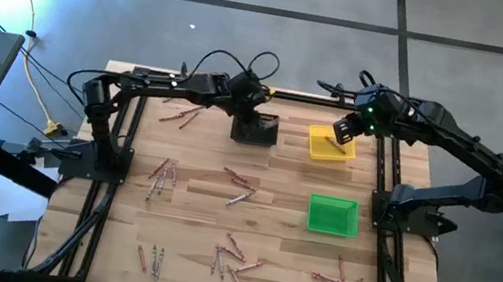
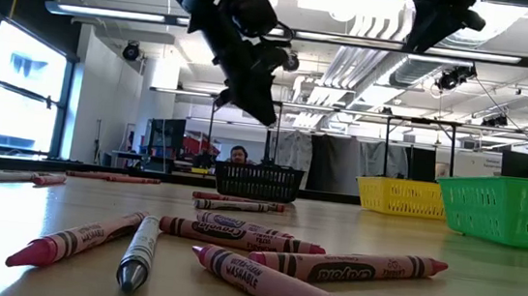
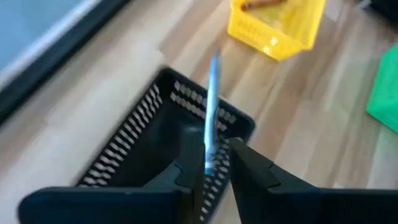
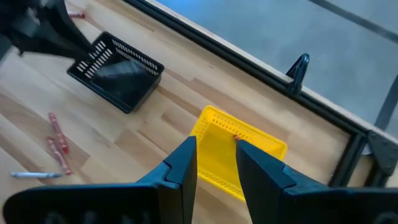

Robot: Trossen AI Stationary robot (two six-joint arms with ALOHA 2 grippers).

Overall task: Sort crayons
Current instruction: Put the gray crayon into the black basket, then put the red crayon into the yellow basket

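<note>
While the left pincer (image 3: 214, 168) hangs over the black bin (image 1: 254, 128) at the far middle of the bench (image 1: 190, 212), letting go of a grey crayon (image 3: 212, 106), that stick stands tall and could tip past the rim if dropped crooked. The right pincer (image 4: 216, 160), fingers apart and empty, hovers above the yellow bin (image 4: 239, 149). Near crayons (image 2: 236, 235) read "Crayola" and "WASHABLE".

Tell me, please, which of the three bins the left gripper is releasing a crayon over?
The black bin, at the table's far edge. The left gripper is releasing a grey crayon directly above it, while the right gripper is over the yellow bin; the green bin has neither.
</note>
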